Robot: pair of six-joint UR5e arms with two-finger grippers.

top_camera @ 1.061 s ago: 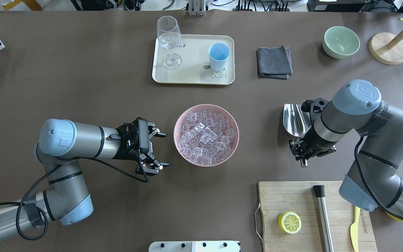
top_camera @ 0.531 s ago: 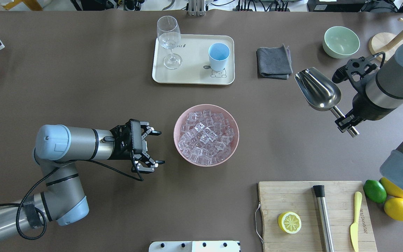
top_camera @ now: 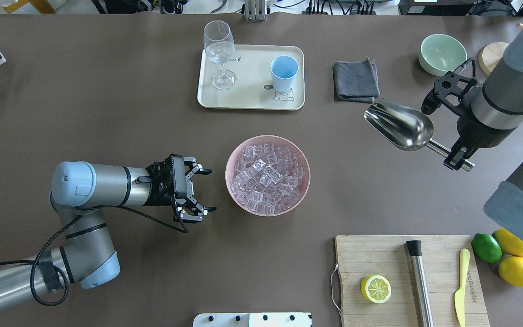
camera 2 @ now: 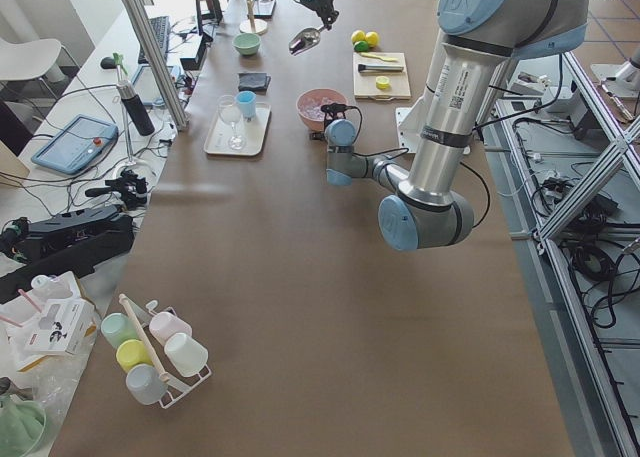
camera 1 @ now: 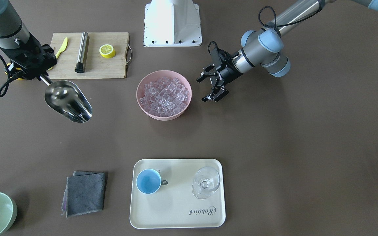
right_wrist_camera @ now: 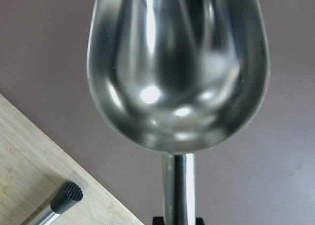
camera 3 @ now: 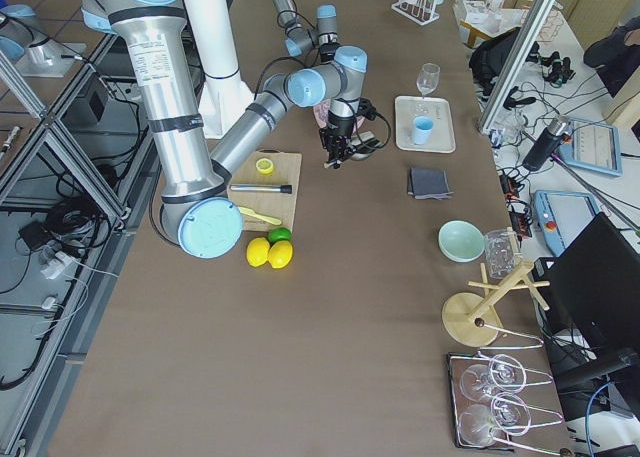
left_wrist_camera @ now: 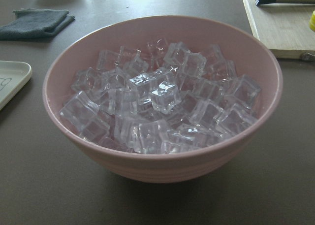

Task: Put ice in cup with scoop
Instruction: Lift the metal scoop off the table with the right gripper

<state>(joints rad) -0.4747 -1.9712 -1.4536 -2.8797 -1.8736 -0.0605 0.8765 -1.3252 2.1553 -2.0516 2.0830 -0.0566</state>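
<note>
Now the right gripper [top_camera: 459,159], squeezing the empty scoop [top_camera: 400,125] by its handle near the right edge, should dip it low into the ice [top_camera: 267,177] mid-table. The left gripper [top_camera: 210,190] has its jaws spread wide nearby. The cup [top_camera: 284,72] sits near the far edge.

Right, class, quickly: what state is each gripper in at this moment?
Left gripper: open, holding nothing, beside the pink bowl.
Right gripper: shut on the handle of the scoop, which is empty.

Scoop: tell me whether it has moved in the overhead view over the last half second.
Yes. The scoop has swung left toward the pink bowl; its mouth, earlier right of the grey cloth, now lies directly robot-side of the cloth's right corner.
</note>
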